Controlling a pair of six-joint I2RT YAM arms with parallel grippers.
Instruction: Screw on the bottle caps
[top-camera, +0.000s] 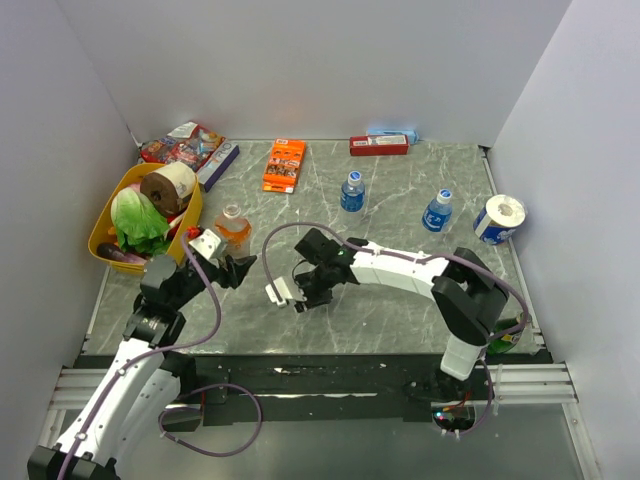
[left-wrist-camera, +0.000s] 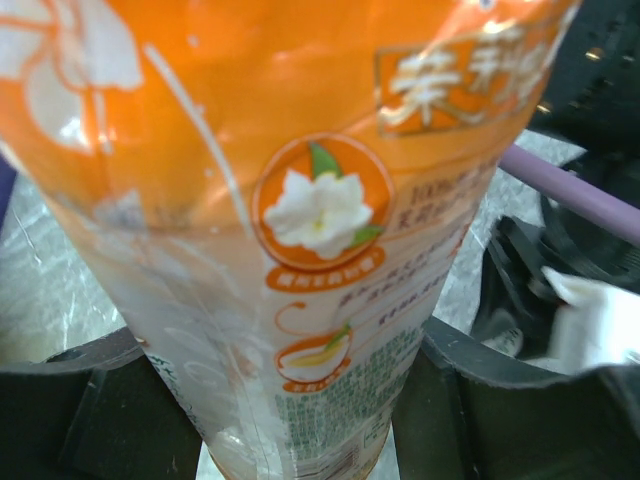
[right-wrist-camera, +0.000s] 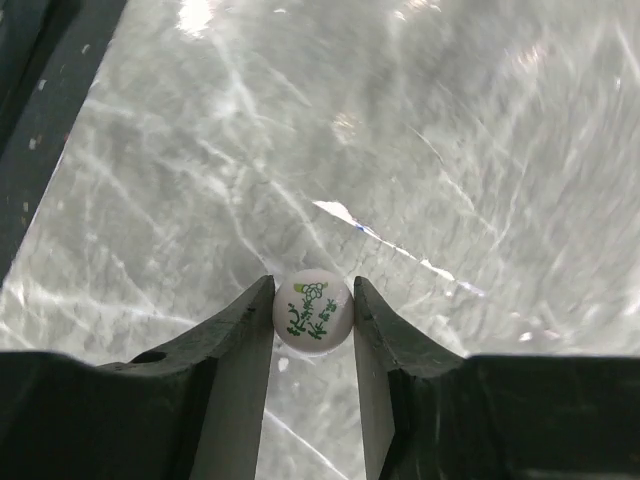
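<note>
I am seeing the left end effector (top-camera: 233, 264) gripping the orange bottle (left-wrist-camera: 320, 200) low on its body. In the left wrist view its fingers (left-wrist-camera: 90, 410) are pressing against the printed label from both sides. The bottle is being held upright above the bench (top-camera: 400, 300), with its top showing above the end effector in the overhead view.

The right end effector (right-wrist-camera: 313, 290) is reaching in from the right of the orange bottle and is sitting near it, a little nearer the arm bases. It is closed on the whitish cap (right-wrist-camera: 313, 312). The cap, printed with a small green figure, is sitting between the two fingertips (right-wrist-camera: 245, 330) and touching both. I cannot tell whether the cap is resting on the marble surface or is being held just above it.

The two blue-labelled bottles (top-camera: 352, 192) are standing well to the right of the orange bottle, one further right than the other, and each is wearing a blue cap (top-camera: 353, 176).

Just left of the orange bottle a yellow basket (top-camera: 103, 228) is holding a lettuce (top-camera: 140, 222) and a brown roll (top-camera: 168, 187). Beyond the orange bottle, towards the back wall, a flat orange box (top-camera: 285, 165) is lying on the bench, and a red box (top-camera: 379, 146) is lying further right along that wall. A white and blue roll (top-camera: 499, 219) is lying far to the right of the orange bottle
</note>
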